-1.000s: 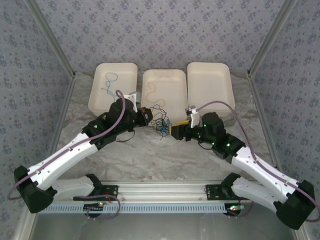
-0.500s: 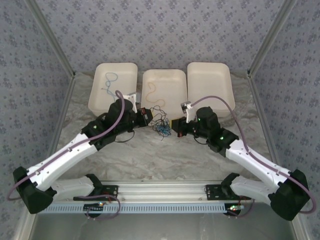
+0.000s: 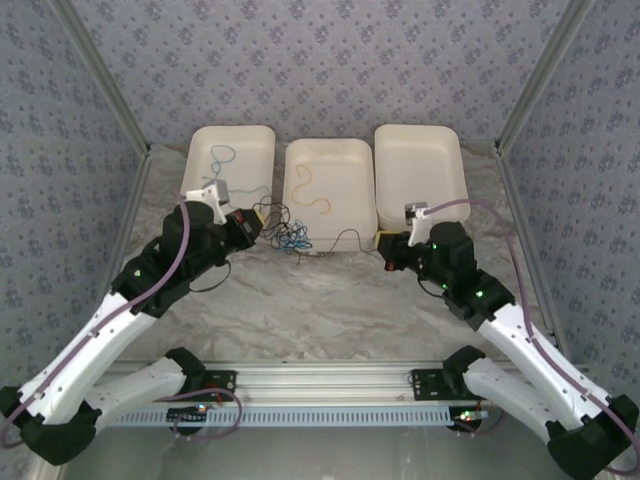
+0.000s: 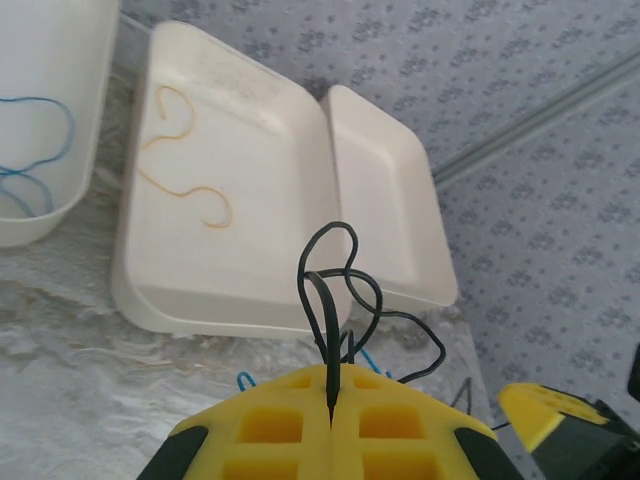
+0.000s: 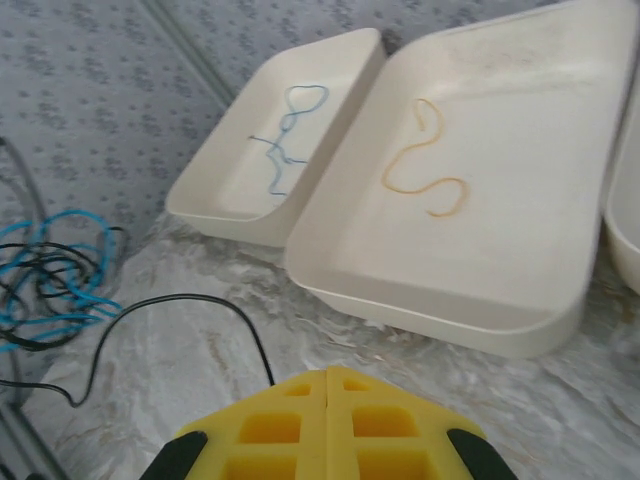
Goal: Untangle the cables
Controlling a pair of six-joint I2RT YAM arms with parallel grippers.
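Note:
My left gripper (image 3: 252, 225) is shut on a black cable (image 4: 335, 270), which loops up out of the seam between its yellow pads (image 4: 290, 420). A tangle of blue and black cables (image 3: 285, 236) hangs right beside it, in front of the middle tray. From the tangle one black cable (image 3: 345, 238) runs right to my right gripper (image 3: 385, 245). That gripper (image 5: 327, 375) is shut, and the black cable (image 5: 190, 300) disappears under its left pad. A blue cable (image 3: 220, 160) lies in the left tray and a yellow-tan cable (image 3: 305, 190) in the middle tray.
Three white trays stand in a row at the back: left tray (image 3: 255, 140), middle tray (image 3: 350, 160), right tray (image 3: 420, 170). Patterned walls and metal posts close in the sides. A metal rail (image 3: 320, 385) runs along the near edge between the arm bases.
The right gripper has shut. The two grippers have drawn apart, left one going left and back, right one going right. The tangle shifted left and a black cable now stretches between them.

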